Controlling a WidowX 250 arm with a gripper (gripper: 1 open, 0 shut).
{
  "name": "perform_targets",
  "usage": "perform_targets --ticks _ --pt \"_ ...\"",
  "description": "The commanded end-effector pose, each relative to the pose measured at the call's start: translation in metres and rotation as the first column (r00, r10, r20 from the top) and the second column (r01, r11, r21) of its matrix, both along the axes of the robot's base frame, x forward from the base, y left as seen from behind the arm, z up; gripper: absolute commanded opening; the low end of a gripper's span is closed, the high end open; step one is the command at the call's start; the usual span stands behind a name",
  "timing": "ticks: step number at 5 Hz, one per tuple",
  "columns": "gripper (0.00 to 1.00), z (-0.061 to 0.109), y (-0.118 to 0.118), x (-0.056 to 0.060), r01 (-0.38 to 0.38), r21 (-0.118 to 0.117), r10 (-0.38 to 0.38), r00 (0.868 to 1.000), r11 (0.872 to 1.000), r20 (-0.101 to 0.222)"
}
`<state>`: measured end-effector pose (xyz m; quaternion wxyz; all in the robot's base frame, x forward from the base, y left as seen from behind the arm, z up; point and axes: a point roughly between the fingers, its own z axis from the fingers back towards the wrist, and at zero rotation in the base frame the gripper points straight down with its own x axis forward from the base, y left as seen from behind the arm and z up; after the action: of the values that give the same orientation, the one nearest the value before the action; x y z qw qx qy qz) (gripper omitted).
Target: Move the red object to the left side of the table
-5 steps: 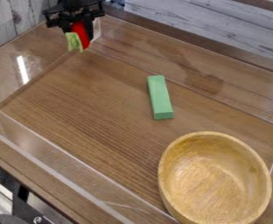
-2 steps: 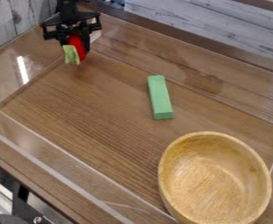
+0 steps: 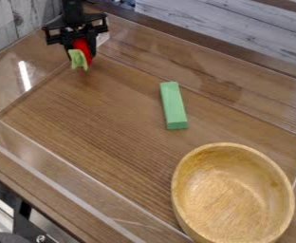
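The red object (image 3: 81, 54), a small rounded red toy with a light-green leafy end, hangs at the far left of the table (image 3: 100, 123). My gripper (image 3: 79, 44) comes down from the top edge and is shut on it, black fingers on either side. The toy sits just above or at the brown wood surface near the left acrylic wall; I cannot tell if it touches.
A long green rectangular block (image 3: 174, 104) lies mid-table. A large wooden bowl (image 3: 233, 195) fills the near right corner. Low clear acrylic walls (image 3: 24, 76) edge the tabletop. A white plank wall stands behind.
The gripper with the red object has moved a little left and down toward the tabletop over the last second. The block and bowl stayed put.
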<state>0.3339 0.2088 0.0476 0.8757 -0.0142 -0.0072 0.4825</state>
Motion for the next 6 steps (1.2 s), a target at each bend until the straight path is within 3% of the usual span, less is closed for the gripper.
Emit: perform_targets --ticks 1,4,5,6 --pt "0.00 0.030 0.003 0.011 -0.003 0.046 0.001 0.999 0.999 0.053" --pt "0.00 0.021 0.003 0.021 -0.011 0.052 0.010 1.000 0.999 0.012" --pt "1.00 0.019 0.003 0.023 -0.012 0.050 0.013 1.000 0.999 -0.004" --pt "1.00 0.013 0.003 0.031 -0.022 0.051 0.023 1.000 0.998 -0.016"
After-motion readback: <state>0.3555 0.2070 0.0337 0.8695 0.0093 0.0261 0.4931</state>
